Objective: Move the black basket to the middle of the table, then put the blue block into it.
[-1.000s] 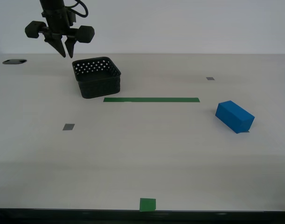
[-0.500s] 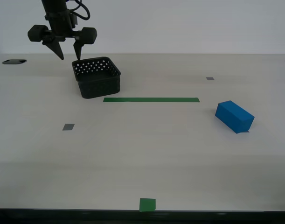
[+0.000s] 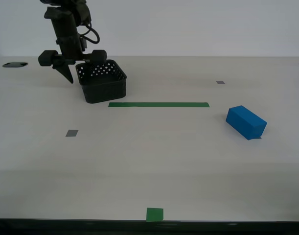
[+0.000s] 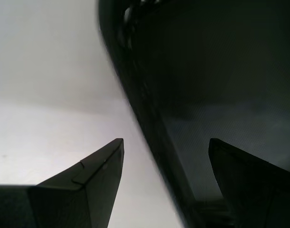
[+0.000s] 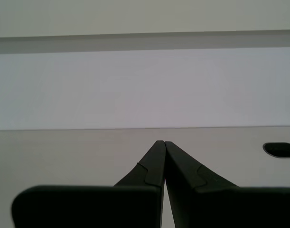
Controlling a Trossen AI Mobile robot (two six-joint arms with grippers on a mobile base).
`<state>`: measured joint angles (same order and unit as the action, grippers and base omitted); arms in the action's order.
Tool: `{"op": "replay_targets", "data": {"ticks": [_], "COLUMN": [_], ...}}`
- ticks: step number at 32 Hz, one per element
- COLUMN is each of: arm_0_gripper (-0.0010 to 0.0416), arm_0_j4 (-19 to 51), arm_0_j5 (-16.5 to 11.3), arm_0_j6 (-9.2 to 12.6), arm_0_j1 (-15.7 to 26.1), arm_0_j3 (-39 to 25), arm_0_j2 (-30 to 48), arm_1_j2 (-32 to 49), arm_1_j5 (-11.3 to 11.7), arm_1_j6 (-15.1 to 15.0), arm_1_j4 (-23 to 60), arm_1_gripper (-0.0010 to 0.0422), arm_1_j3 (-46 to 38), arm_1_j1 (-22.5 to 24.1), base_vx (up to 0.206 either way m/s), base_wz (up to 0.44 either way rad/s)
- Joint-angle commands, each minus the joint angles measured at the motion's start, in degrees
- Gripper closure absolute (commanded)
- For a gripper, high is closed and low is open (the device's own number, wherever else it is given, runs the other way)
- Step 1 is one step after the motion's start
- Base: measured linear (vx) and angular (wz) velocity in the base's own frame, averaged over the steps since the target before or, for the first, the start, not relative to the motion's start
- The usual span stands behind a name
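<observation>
The black basket (image 3: 103, 81) stands on the table (image 3: 164, 161) at the far side, toward the exterior view's left, just behind a green tape strip (image 3: 158, 104). My second gripper (image 3: 80, 73) is open and low over the basket's wall: one finger outside, one inside. The second wrist view shows that wall (image 4: 145, 109) between the spread fingers of the second gripper (image 4: 164, 140), which do not press on it. The blue block (image 3: 246, 122) lies on the table at the exterior view's right. My first gripper (image 5: 163, 142) is shut and empty over bare table; it does not show in the exterior view.
A green square (image 3: 154, 214) marks the near table edge. Small grey squares (image 3: 72, 132) (image 3: 220, 82) lie flat on the top. A dark slot (image 3: 15, 64) sits at the far corner on the exterior view's left; one also shows in the first wrist view (image 5: 280, 149).
My second gripper came down from above the basket and spread its fingers, so it now straddles the basket's wall. The basket and the block have not moved.
</observation>
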<state>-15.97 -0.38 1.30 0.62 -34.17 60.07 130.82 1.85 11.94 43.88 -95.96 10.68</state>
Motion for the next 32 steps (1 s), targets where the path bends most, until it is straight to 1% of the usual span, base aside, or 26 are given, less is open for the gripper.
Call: {"op": "replay_targets", "data": {"ticks": [1,3,6,7,9,10,11,12,13,14,16,17,19,21,22,25,28,32], "arm_0_gripper": [0.0406,0.0406,0.0405,0.0406,0.0405,0.0406,0.0406,0.0405,0.0406,0.0406,0.0406,0.0406,0.0406,0.0405,0.0406,0.0406,0.0406,0.0405], "arm_0_j4": [-0.26,-0.22,-0.22,-0.22,-0.24,-0.22,-0.22,-0.22,-0.22,-0.22,-0.22,-0.22,-0.2,-0.17,-0.15,0.17,0.22,0.22], "arm_0_j5": [-0.07,-0.07,-0.07,-0.07,-0.07,-0.07,-0.07,-0.07,-0.07,-0.07,-0.07,-0.07,-0.07,-0.07,-0.04,-0.04,-0.04,-0.04], "arm_0_j6": [0.0,0.0,-0.02,-0.02,-0.02,-0.02,-0.02,-0.02,-0.02,-0.02,-0.02,-0.02,-0.02,-0.02,-0.02,-0.02,-0.02,-0.02], "arm_0_j1": [0.02,0.04,0.07,0.09,0.09,0.09,0.09,0.09,0.09,0.09,0.09,0.09,0.09,0.09,0.09,0.09,0.09,0.09], "arm_0_j3": [-0.02,0.0,0.0,0.0,0.0,0.0,0.0,0.0,0.0,0.0,0.0,0.0,0.0,0.0,0.0,0.0,0.0,0.0], "arm_0_j2": [0.02,0.02,0.02,0.02,0.02,0.02,0.02,0.02,0.02,0.02,0.02,0.02,0.02,0.02,0.02,0.02,0.02,0.02], "arm_1_j2": [1.64,2.05,2.01,2.01,2.01,2.01,2.01,2.01,2.01,2.01,2.01,2.01,1.95,1.92,1.88,1.01,-0.61,-4.63], "arm_1_j5": [0.04,-0.02,0.02,0.02,0.02,0.02,-0.02,-0.13,-0.52,-0.94,-1.16,-1.25,-2.27,-4.17,-5.75,-8.46,-8.9,-8.9], "arm_1_j6": [0.26,0.39,0.37,0.26,0.11,0.09,-0.44,-0.81,-1.03,-1.27,-2.03,-2.08,-2.08,-1.99,-1.77,-1.84,-2.16,-3.04], "arm_1_j4": [-0.15,0.13,-0.35,-0.48,-0.61,-0.68,-0.76,-0.79,-0.87,-0.92,-0.96,-0.94,-0.79,-0.55,-0.07,2.49,3.69,5.55], "arm_1_gripper": [0.017,0.0172,0.021,0.0229,0.0298,0.032,0.0384,0.0409,0.0413,0.0408,0.0417,0.0412,0.0414,0.0414,0.0414,0.0414,0.0414,0.0414], "arm_1_j3": [0.02,0.04,0.28,0.15,-0.26,-0.28,-0.28,-0.28,-0.28,-0.28,-0.28,-0.28,-0.28,-0.28,-0.28,-0.9,-1.22,-1.22], "arm_1_j1": [0.37,0.7,1.03,1.05,1.05,1.05,1.05,1.05,1.05,1.05,1.05,1.05,1.09,1.14,1.29,2.19,3.21,6.08], "base_vx": [0.0,0.0,0.0,0.0,0.0,0.0,0.0,0.0,0.0,0.0,0.0,0.0,0.0,0.0,0.0,0.0,0.0,0.0], "base_wz": [0.0,0.0,0.0,0.0,0.0,0.0,0.0,0.0,0.0,0.0,0.0,0.0,0.0,0.0,0.0,0.0,0.0,0.0]}}
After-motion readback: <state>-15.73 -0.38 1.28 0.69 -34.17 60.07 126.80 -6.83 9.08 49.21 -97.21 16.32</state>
